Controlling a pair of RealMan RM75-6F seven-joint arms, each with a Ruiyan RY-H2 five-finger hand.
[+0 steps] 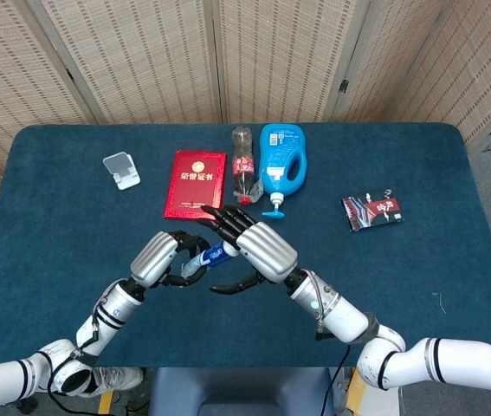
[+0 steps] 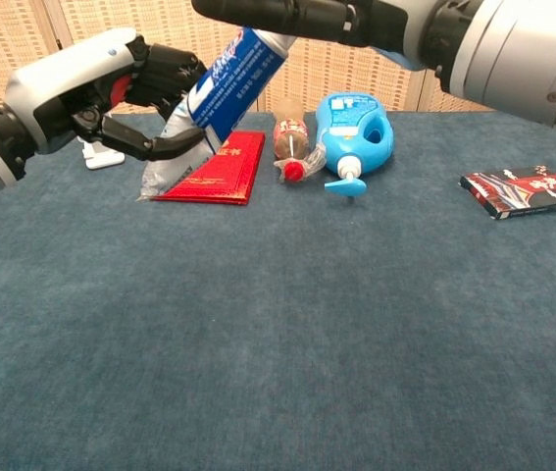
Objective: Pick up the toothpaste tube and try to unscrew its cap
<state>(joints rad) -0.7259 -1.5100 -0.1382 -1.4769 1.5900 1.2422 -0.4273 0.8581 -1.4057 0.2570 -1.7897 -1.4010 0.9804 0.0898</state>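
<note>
My left hand (image 1: 163, 256) grips the lower body of the blue and white toothpaste tube (image 1: 214, 256) and holds it off the table, its cap end slanting up to the right. In the chest view the left hand (image 2: 111, 83) holds the tube (image 2: 224, 71) with the crimped tail hanging down. My right hand (image 1: 256, 248) lies over the cap end, fingers stretched out and thumb spread below, apart from the tube. From the chest camera, the right hand (image 2: 356, 20) partly covers the tube's top. The cap is partly hidden in both views.
Behind the hands, on the blue table (image 1: 418, 277), lie a red booklet (image 1: 196, 184), a cola bottle (image 1: 243, 166) and a blue detergent bottle (image 1: 281, 159). A dark packet (image 1: 371, 211) is at the right, a white stand (image 1: 121, 169) at the far left.
</note>
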